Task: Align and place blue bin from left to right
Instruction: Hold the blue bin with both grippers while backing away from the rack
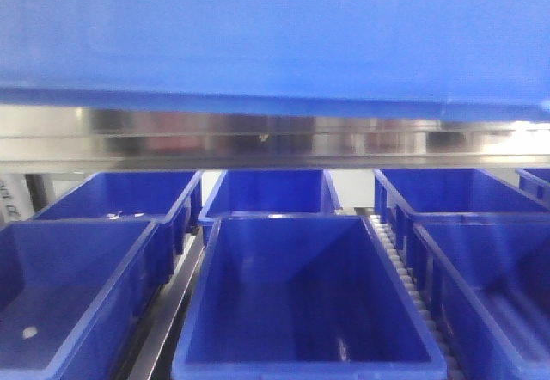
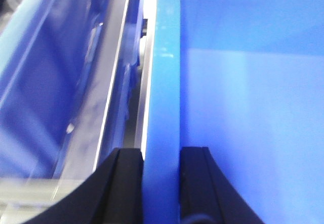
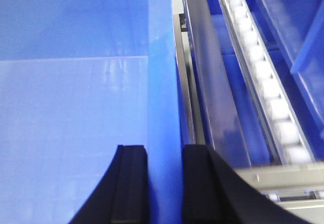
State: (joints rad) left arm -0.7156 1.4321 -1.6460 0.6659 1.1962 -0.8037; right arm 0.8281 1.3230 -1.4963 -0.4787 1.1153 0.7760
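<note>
dave: Rack first: rows of small dark bins under a metal rail, with a roller track running alongside. So what are the grippers actually doing?

jo: Both are pinched onto something. On the left gripper the two black fingers sit nearly together with just a wall's thickness between them. That wall is the left side of the blue bin. The right gripper is the mirror image, clamped on the opposite wall. No slack visible at either one.

dave: And where's the bin relative to the rack?

jo: It hangs between the two arms, long axis running side to side. From the front it fills the whole top of the view, above the rail and the small dark bins. Can't tell if its bottom edge touches the rail or clears it. Neither arm is nearer since they've got one end each. So my guess is any shift to the right needs both arms moving together, keeping that long axis parallel to the rail. Otherwise the bin twists.
</note>
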